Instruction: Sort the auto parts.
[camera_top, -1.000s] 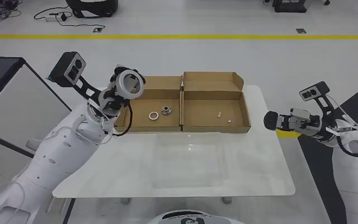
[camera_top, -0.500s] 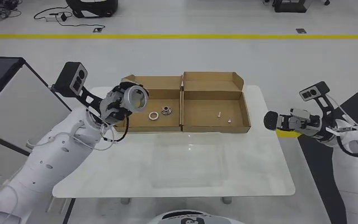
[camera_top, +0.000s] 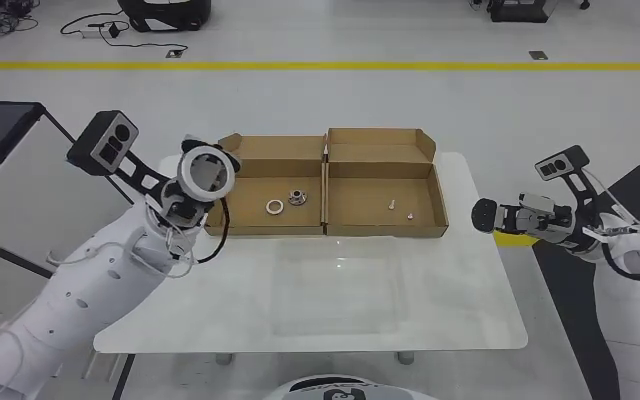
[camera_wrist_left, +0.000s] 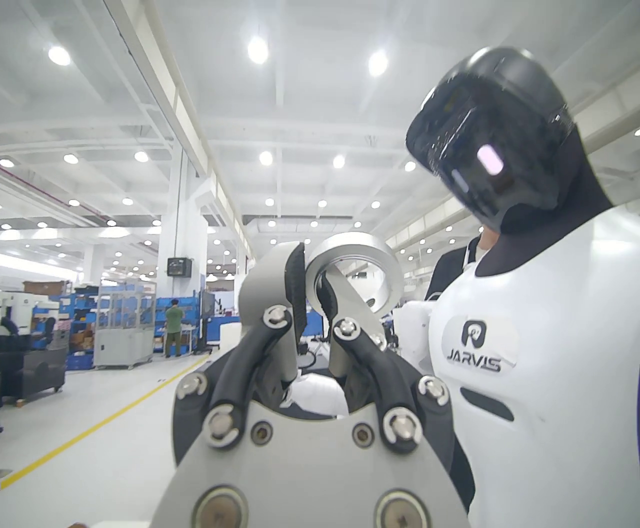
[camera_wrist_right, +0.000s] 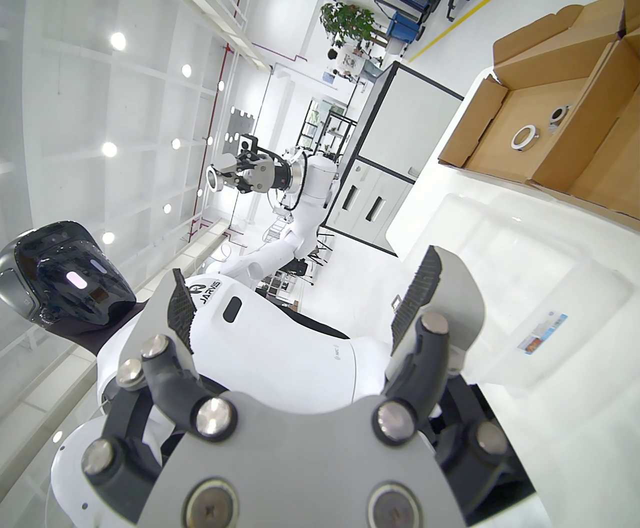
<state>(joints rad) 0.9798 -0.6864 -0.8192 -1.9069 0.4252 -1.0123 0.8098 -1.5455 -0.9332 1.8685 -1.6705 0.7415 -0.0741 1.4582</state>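
A pale-floored factory hall surrounds a white table (camera_top: 440, 300). On its far side sits the left cardboard box (camera_top: 250, 190), with a second cardboard box (camera_top: 365, 195) touching its right wall. A clear plastic tray (camera_top: 340, 290) lies nearer the robot than the left box. The left gripper (camera_wrist_left: 310, 285), raised just off that box's left edge, pinches the wall of a large metal ring (camera_wrist_left: 360, 247). The right gripper (camera_wrist_right: 305, 300) hangs well to the box's right, past the table edge, fingers spread. Inside the left box lie a flanged metal hub (camera_top: 297, 196) and a smaller ring (camera_top: 273, 207).

factory hall: yellow floor line (camera_top: 320, 66), blue racks (camera_wrist_left: 75, 307).
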